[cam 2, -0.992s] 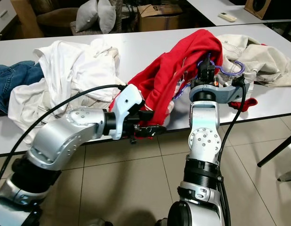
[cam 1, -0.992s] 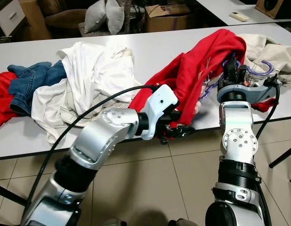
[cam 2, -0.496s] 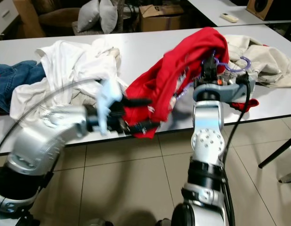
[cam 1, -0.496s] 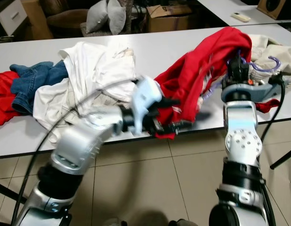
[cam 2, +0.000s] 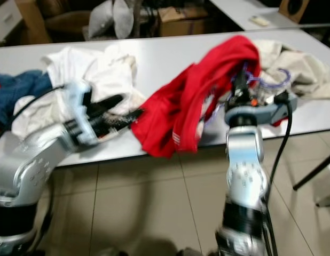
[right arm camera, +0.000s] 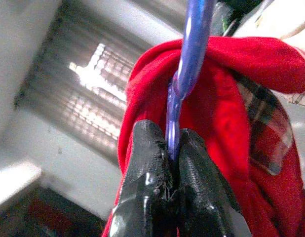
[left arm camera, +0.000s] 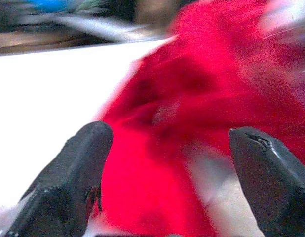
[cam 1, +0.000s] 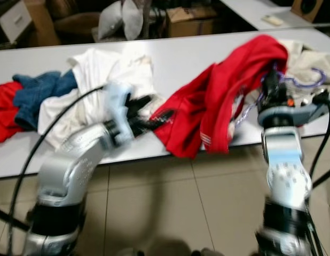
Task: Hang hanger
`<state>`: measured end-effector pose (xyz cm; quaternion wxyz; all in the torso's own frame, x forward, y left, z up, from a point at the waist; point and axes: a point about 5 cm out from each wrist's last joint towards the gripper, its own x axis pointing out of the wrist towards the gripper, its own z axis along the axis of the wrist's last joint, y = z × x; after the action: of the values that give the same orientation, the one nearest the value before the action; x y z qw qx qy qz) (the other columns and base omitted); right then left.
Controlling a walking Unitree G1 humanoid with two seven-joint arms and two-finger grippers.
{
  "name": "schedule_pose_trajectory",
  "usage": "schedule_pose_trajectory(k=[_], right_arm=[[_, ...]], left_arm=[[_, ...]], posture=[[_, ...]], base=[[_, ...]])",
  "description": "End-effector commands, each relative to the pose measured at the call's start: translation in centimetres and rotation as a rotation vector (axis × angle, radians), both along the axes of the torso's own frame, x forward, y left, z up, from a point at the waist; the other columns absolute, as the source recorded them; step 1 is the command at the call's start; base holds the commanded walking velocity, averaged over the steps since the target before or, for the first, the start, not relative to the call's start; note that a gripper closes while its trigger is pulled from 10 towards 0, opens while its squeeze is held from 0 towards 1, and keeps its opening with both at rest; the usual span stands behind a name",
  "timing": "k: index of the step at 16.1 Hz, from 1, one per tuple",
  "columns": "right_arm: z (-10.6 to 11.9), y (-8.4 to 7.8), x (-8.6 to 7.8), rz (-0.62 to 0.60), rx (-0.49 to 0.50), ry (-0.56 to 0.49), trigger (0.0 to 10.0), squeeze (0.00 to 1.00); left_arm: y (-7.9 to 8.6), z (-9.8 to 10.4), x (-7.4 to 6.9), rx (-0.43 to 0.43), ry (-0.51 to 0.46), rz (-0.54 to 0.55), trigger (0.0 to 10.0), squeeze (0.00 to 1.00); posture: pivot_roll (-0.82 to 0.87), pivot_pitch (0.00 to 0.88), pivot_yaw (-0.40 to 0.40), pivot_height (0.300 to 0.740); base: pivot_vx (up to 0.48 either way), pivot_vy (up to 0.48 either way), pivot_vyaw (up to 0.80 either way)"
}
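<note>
Far left of the left pincer, a blue denim piece lies on the white tabletop, w/ a pile of white clothes just behind that pincer. Its 2 fingers are spread apart, holding nothing, tips aimed at the red garment just ahead of them, near the tabletop's front edge. The head views are blurred, so touching or apart can't be told.

The red garment is draped up over the purple hanger, which the right pincer holds raised above the tabletop. Its 2 fingers are pressed together on the hanger's thin stem, below the hook. A beige garment lies just beyond it.

Progress, judged: garment looks to be on the hanger and hanger is gripped, approx. halfway. No rail or rod is seen, so finding one and hooking it on are left.
</note>
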<state>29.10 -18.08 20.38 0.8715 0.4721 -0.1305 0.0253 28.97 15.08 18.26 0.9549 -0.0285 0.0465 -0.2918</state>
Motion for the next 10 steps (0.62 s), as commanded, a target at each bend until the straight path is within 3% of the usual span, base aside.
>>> schedule_pose_trajectory(k=[1, 3, 6, 10], right_arm=[[1.3, 0.5, -0.6, 0.037, -0.018, -0.051, 10.0, 0.0], [1.3, 0.8, -2.0, 0.067, -0.128, -0.043, 10.0, 0.0], [1.1, 0.7, -3.9, 0.101, -0.278, 0.005, 10.0, 0.0], [0.9, 0.2, -5.2, 0.139, -0.326, 0.029, 10.0, 0.0]], left_arm=[[1.1, -0.4, 0.0, 0.052, -0.013, 0.09, 10.0, 0.0], [1.3, -0.7, -0.7, 0.06, -0.021, 0.17, 10.0, 0.0], [0.4, -1.6, -2.3, 0.064, 0.0, 0.215, 10.0, 0.0], [-0.3, -2.2, -2.4, 0.086, -0.007, 0.223, 10.0, 0.0]], posture=[[-0.05, 0.01, 0.045, 0.74], [-0.04, 0.015, 0.039, 0.74], [-0.03, 0.018, 0.024, 0.74], [-0.03, 0.028, 0.007, 0.74]], base=[[0.0, 0.0, 0.0], [0.0, -0.127, 0.0], [0.0, -0.399, 0.57], [0.0, -0.437, 0.41]])
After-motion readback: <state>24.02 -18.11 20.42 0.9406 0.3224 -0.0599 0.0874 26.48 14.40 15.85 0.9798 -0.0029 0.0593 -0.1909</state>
